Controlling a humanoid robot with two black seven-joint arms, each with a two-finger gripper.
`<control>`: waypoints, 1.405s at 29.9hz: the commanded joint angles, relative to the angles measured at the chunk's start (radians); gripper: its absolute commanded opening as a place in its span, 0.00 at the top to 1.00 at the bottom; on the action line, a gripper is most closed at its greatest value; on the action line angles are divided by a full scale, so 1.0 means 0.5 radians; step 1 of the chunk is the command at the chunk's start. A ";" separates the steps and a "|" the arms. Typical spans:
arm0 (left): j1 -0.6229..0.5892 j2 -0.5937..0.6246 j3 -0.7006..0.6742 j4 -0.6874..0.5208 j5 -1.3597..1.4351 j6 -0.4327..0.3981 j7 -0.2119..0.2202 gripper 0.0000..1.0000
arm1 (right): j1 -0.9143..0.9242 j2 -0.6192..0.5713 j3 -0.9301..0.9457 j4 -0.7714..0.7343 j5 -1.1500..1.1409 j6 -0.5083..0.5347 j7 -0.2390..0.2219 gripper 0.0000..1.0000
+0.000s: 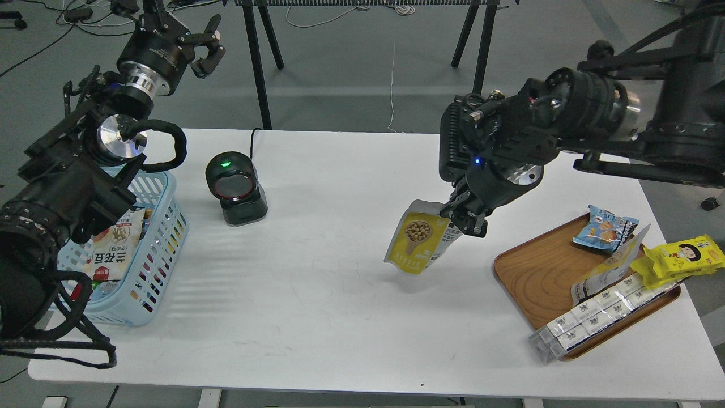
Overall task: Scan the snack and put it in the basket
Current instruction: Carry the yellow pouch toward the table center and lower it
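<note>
My right gripper is shut on the upper right edge of the snack, a small pouch with a yellow front, a round picture of beige nuts and a white top. It hangs tilted above the middle of the white table. The black scanner, with a green light on top, stands left of the pouch, well apart from it. The light blue basket sits at the table's left edge, partly hidden by my left arm, with packets inside. My left gripper is open and empty, raised above the table's far left corner.
A brown wooden tray at the right holds a small blue packet, a bright yellow packet with a cartoon face, a white pouch and a long clear pack of white boxes. Black stand legs rise behind the table.
</note>
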 commanded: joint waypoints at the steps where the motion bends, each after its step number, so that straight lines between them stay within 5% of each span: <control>1: 0.004 0.003 0.000 0.003 0.000 0.000 0.000 0.00 | -0.012 0.162 0.003 -0.111 0.096 0.002 0.000 1.00; 16: 0.013 -0.012 0.000 0.003 0.058 0.000 -0.006 0.00 | -0.107 0.512 0.000 -0.391 0.170 0.002 0.000 1.00; 42: 0.034 -0.021 0.000 0.003 0.080 0.000 -0.009 0.00 | -0.236 0.629 -0.025 -0.535 0.142 0.002 0.000 0.99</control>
